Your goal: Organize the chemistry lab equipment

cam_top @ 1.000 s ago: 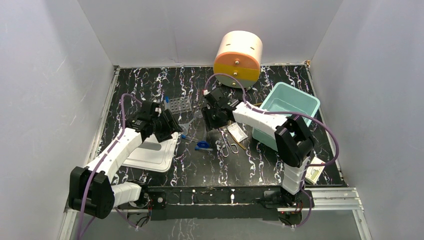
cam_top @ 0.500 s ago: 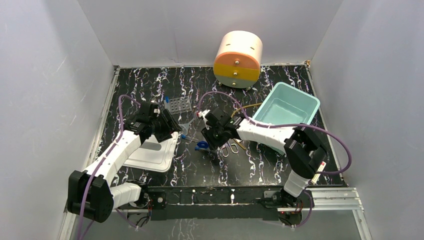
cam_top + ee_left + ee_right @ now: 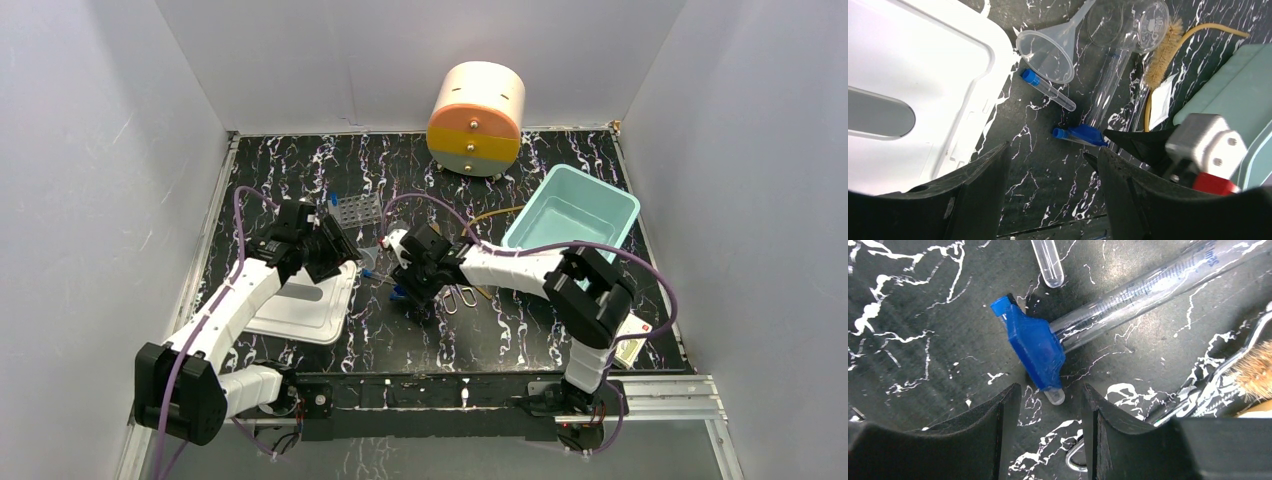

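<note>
Lab things on a black table [image 3: 520, 330].
The right gripper [image 3: 406, 292] hangs low beside the metal scissors [image 3: 462, 297]; the left gripper [image 3: 350, 262] is near the clear grid tube rack [image 3: 358, 210].

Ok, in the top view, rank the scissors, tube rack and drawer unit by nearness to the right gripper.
From the right gripper:
1. Scissors, just to its right.
2. Tube rack, farther back, to the left.
3. Drawer unit, far back, slightly right.

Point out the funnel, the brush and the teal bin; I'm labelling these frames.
funnel [image 3: 1045, 52]: left wrist view, on its wide cone.
brush [image 3: 1162, 52]: left wrist view, on the bristles.
teal bin [image 3: 575, 215]: top view, on its bare floor.
</note>
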Controlling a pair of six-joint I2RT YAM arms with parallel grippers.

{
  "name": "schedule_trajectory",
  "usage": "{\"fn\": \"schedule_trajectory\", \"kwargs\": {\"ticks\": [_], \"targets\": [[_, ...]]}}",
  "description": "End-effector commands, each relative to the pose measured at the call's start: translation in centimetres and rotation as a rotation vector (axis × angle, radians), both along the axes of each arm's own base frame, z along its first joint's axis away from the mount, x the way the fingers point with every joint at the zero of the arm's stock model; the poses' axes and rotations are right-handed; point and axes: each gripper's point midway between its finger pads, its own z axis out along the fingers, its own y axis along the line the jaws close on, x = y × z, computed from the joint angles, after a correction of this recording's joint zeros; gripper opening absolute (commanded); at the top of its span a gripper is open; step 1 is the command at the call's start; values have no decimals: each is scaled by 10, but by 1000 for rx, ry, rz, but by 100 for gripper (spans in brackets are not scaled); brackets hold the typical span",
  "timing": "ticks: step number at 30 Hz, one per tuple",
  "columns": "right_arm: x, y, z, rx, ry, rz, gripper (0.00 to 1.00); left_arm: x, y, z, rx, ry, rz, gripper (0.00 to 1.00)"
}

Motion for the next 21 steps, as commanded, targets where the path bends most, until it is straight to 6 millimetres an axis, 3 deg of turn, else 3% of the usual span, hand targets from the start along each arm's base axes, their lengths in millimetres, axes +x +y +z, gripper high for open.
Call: {"fn": "schedule_trajectory", "kwargs": {"ticks": [1,7,16,21], "targets": [[8,13,-2,22,-45,46,55,0,10,17,30,-20,56,63],[-2,13,-16,-4,-13,68,54,-5,22,15,38,-11,123,63],[-14,8,-28,-57,11,84,38,-9,46,22,78,-34,211,64],[-27,6,-35,-145,-19,137,37,-21,50,16,64,-14,243,64]]}}
